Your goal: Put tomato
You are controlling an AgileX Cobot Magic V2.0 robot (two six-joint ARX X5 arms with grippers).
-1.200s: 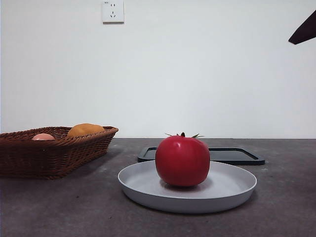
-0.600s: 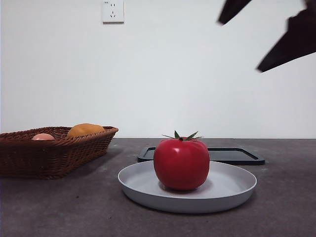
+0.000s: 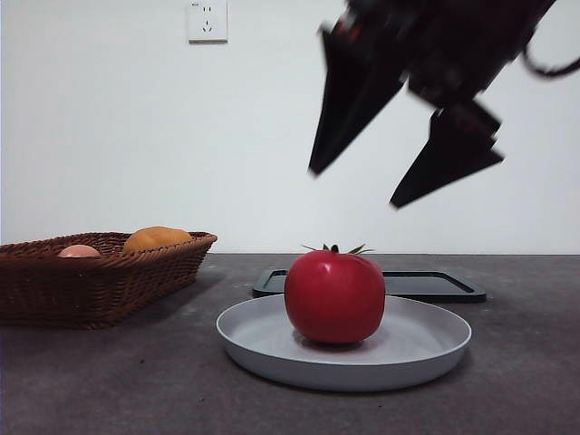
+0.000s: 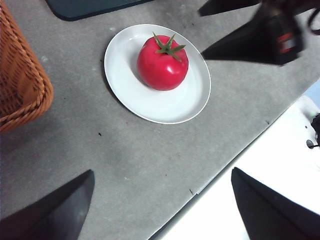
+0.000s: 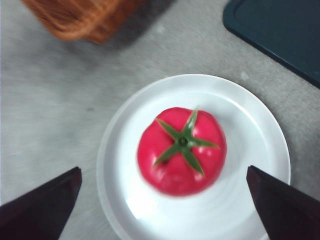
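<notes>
The glossy red tomato (image 3: 334, 295) with a green stem sits on a pale grey plate (image 3: 426, 349) in the middle of the table. It also shows in the left wrist view (image 4: 163, 63) and the right wrist view (image 5: 181, 151). My right gripper (image 3: 403, 186) hangs open above the tomato, jaws spread wide and clear of it; in its own view the gripper (image 5: 162, 202) is straight over the fruit. My left gripper (image 4: 162, 200) is open and empty, high above the table's front edge, apart from the plate (image 4: 125, 80).
A brown wicker basket (image 3: 100, 276) at the left holds an orange-yellow fruit (image 3: 156, 238) and a pale pinkish fruit (image 3: 80, 251). A dark flat tray (image 3: 426, 285) lies behind the plate. A wall socket (image 3: 207, 20) is on the white wall.
The right arm has come down from the top right corner and now hangs large and open above the tomato. The tomato shifted slightly on the plate.
</notes>
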